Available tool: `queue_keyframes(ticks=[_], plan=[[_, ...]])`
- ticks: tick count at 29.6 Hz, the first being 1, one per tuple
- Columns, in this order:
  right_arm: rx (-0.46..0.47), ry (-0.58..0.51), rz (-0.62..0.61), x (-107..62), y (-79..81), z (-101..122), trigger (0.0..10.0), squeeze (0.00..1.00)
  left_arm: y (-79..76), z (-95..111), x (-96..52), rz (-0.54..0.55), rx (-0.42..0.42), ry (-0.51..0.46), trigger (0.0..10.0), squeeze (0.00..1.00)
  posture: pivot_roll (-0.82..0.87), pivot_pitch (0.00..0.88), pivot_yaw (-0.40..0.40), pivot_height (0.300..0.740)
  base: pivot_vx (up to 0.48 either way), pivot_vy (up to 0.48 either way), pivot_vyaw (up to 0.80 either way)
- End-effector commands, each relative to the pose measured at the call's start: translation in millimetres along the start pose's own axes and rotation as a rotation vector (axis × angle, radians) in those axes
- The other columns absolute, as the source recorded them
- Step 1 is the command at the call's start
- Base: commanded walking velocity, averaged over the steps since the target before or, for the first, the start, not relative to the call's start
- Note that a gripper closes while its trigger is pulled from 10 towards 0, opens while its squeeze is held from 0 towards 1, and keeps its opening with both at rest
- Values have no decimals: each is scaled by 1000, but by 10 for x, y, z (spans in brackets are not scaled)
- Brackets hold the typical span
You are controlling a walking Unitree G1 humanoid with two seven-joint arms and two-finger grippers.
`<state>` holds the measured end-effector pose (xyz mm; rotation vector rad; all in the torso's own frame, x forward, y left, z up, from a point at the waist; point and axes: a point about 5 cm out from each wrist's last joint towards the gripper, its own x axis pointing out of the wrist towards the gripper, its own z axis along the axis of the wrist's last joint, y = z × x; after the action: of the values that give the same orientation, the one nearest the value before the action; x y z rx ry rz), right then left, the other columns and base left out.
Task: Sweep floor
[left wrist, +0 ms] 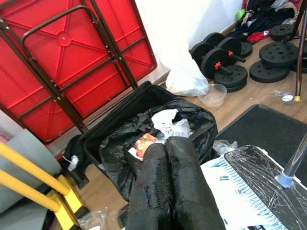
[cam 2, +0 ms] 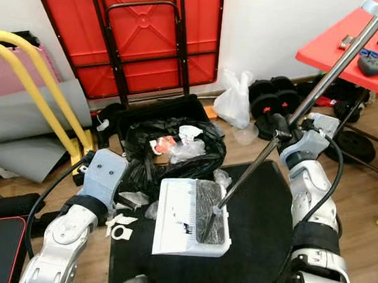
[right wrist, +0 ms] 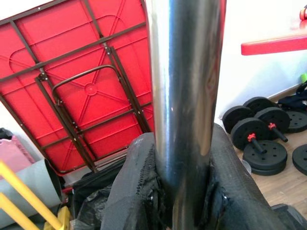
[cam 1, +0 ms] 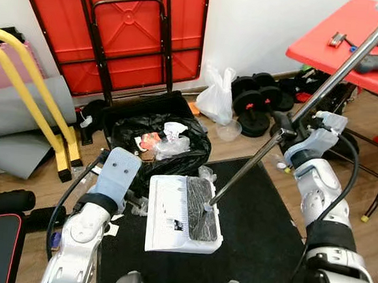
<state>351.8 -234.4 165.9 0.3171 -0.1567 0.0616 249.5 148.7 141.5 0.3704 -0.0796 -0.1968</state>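
Broom head (cam 1: 200, 208), black-bristled and wrapped in clear film, lies on the white dustpan (cam 1: 170, 213), which sits on the black floor mat (cam 1: 260, 239) directly in front of the robot; the broom's metal pole (cam 1: 310, 102) rises from the head at a slant toward the upper right, crossing in front of the red table (cam 1: 360, 43); the right gripper (cam 1: 287, 126) is clamped around that pole partway up, and in the right wrist view its two black fingers (right wrist: 139, 191) press against the shiny tube from either side; the left gripper (left wrist: 165, 191) hangs just beside the dustpan's left edge, its fingers (left wrist: 187, 187) pressed together with nothing between them, pointing toward the bin; the bin (cam 1: 160, 136) is a black container lined with a black bag, standing at the far edge of the mat just behind the dustpan, and it holds crumpled white paper and an orange-and-red wrapper (left wrist: 144, 143); a few white scraps (cam 2: 122, 227) lie on the floor at the mat's left edge near the left arm; behind the bin a folded red table (cam 1: 126, 25) with dark legs leans upright against the white wall; a white plastic bag (cam 1: 217, 98) and a clear plastic bowl (cam 1: 229, 129) rest on the wooden floor to the right of the bin, with black dumbbells (cam 1: 258, 98) beyond them under the red table; yellow bars (cam 1: 29, 96) and a grey rolled mat (cam 1: 21, 105) stand at the far left.
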Motion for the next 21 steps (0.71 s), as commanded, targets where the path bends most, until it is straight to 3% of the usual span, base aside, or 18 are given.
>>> queue_keyframes(ticks=[1, 15, 21], plan=[[25, -61, 14, 14, 32, 120, 10000, 0, 52, -50, -8, 86, 9, 16, 10000, 0, -135, 0, -21, 715, 0, 0, 0], [6, -24, 14, -91, 46, -19, 10000, 0, 209, -96, -18, 151, 16, 27, 10000, 0, -141, 0, -17, 740, 0, 0, 0], [2, -19, -2, -141, 10, -33, 10000, 0, 301, -107, -40, 199, -36, 20, 10000, 0, -149, 0, -9, 740, 0, 0, 0]])
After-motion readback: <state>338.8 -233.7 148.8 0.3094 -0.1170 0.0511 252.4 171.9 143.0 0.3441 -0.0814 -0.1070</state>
